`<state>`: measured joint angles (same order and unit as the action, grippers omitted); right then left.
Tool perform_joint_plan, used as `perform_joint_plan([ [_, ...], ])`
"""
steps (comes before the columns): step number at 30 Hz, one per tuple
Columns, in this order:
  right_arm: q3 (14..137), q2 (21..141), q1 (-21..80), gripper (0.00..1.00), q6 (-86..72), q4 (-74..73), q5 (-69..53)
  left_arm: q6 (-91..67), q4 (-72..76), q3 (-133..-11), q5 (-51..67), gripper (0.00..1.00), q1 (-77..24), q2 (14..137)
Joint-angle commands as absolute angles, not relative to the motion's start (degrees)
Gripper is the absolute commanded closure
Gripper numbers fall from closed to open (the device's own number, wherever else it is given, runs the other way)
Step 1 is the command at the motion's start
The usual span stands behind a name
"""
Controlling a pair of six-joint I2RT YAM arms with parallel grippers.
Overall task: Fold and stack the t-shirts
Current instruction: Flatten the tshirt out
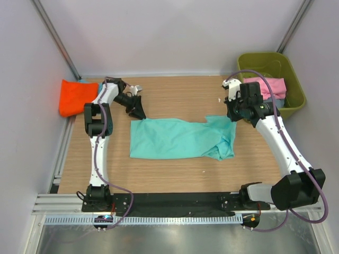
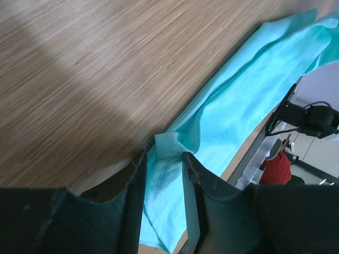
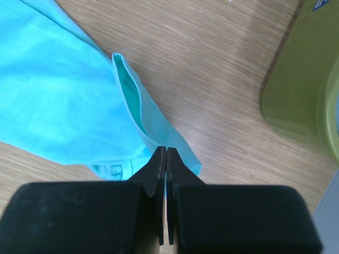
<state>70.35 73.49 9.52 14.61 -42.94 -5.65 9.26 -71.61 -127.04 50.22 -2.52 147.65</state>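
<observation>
The big wooden table (image 1: 175, 90) holds it all. The teal t-shirt (image 1: 169, 138) lies in the middle of it, bunched up at its 3 o'clock end. The green bin (image 1: 296, 98) sits at 2 o'clock with a pink t-shirt (image 1: 270, 84) inside it. The orange t-shirt (image 1: 71, 98) sits at 10 o'clock.

My left gripper (image 2: 163, 159) is at the teal shirt's 10 o'clock corner. Its fingers are a little way apart, and the cloth corner pokes up between them (not squeezed yet, I think). My right gripper (image 3: 165, 151) is at the 2 o'clock corner, fingers pressed tight together. I cannot tell if they have any cloth.

To fold well, I should close my left fingers on that corner and check that both hands truly hold cloth. Then I lift evenly and bring both corners toward 6 o'clock so the edges match.
</observation>
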Motion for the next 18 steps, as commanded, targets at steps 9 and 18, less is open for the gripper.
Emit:
perform_joint_plan([
  [9, 70.0, 72.0, 8.7, 0.99, 13.8, -40.3, -5.0, 9.0, -71.9, -128.2, 52.1, 0.86, -3.0, 148.2],
  [18, 72.0, 71.8, 8.2, 0.99, 13.8, -39.8, -3.9, 8.4, -71.4, -128.6, 51.5, 1.00, -2.6, 141.7],
])
